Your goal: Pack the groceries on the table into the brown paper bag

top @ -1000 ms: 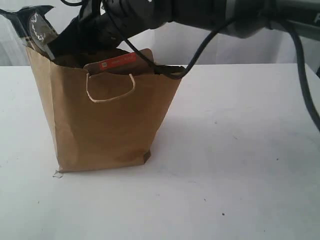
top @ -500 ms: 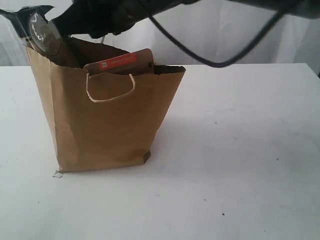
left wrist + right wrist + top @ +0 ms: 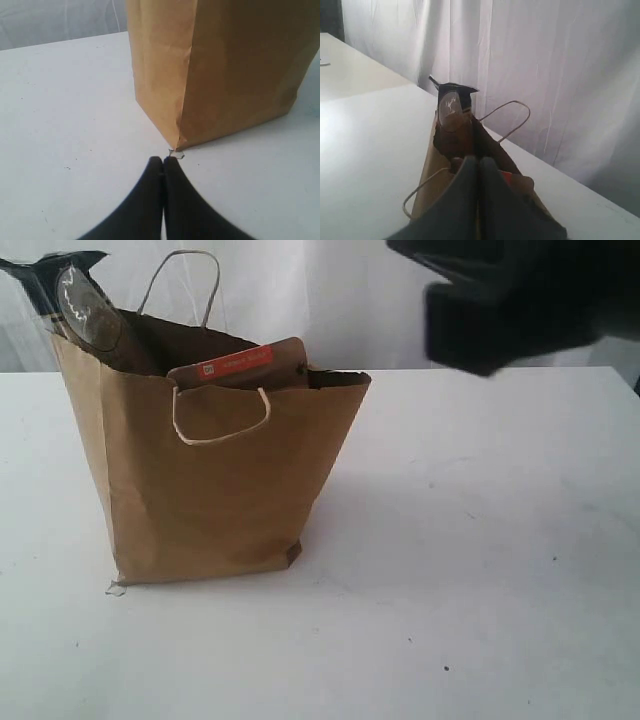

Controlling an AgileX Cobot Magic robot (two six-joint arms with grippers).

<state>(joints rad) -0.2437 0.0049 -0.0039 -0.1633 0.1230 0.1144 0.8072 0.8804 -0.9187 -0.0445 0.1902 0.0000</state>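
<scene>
The bare white table [image 3: 450, 630] fills the foreground. On it, left of centre in the exterior view, the brown paper bag [image 3: 215, 500] stands upright with its mouth open. A small pale scrap [image 3: 176, 154] lies at the bag's near bottom corner. The left gripper [image 3: 163, 161] is held well above the tabletop, pointing nearly level. Its two dark fingers are pressed together with nothing between them, and the tips are well above the scrap and apart from the paper.

The near handle [image 3: 216, 441] hangs down flat against the bag's front. Just behind it, the brown orange-labelled pouch [image 3: 240, 365] sticks up out of the mouth, its orange strip tilted. At the bag's far left corner the long spaghetti packet [image 3: 85, 300] rises well above the rim, with a dark top and a clear oval window. The far handle [image 3: 186, 252] stands up as a loop behind the pouch.

The right arm [image 3: 520, 300] is a dark blur high at the upper right, away from the bag. The right gripper [image 3: 479, 162] is clenched on nothing and points nearly level, high above the tabletop. A pale curtain [image 3: 560, 75] hangs behind everything.
</scene>
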